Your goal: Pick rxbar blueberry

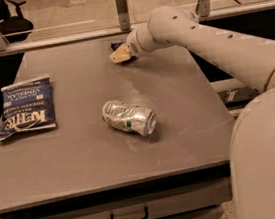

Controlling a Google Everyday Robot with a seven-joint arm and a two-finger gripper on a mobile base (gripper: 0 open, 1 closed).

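Note:
My gripper (119, 56) is low over the far middle of the grey table (83, 159), at the end of the white arm (208, 36) that reaches in from the right. A small dark navy thing, which looks like the rxbar blueberry (115, 45), peeks out just behind the gripper near the table's back edge. Most of it is hidden by the gripper. I cannot tell whether the gripper touches it.
A crushed silver can (129, 117) lies on its side in the middle of the table. A large blue-and-white chip bag (24, 107) lies flat at the left edge. A rail with metal posts (122, 7) runs behind the table. A drawer handle (129, 217) is below the front edge.

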